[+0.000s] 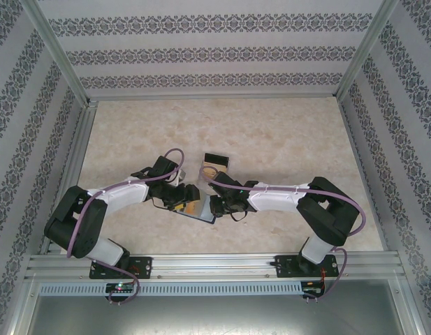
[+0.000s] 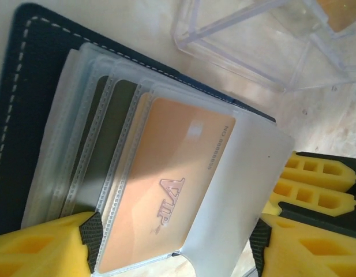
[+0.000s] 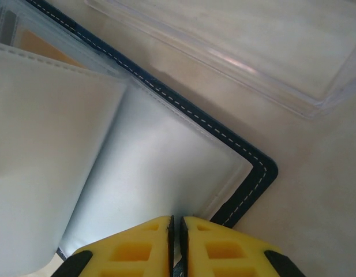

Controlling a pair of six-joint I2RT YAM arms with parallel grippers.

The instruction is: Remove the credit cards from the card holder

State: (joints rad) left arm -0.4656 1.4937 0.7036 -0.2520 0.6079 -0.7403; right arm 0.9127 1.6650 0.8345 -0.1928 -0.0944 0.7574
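A: Left wrist view first: what is the left claw [image 2: 175,234] doing?
B: Its jaws are standing apart, straddling a gold credit card [image 2: 172,173] that is sitting in a clear sleeve of the opened card holder [image 2: 27,115].
A: And the right claw [image 3: 176,231]?
B: It is pinching nearly together on the grey inner panel by the card holder's corner. The holder is lying on the table [image 2: 333,115], near a clear stand [image 2: 253,40].

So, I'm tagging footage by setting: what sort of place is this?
Likely a robot test cell: table boxed by wallpapered panels, aluminium rails, left arm and right arm bolted at its edge.
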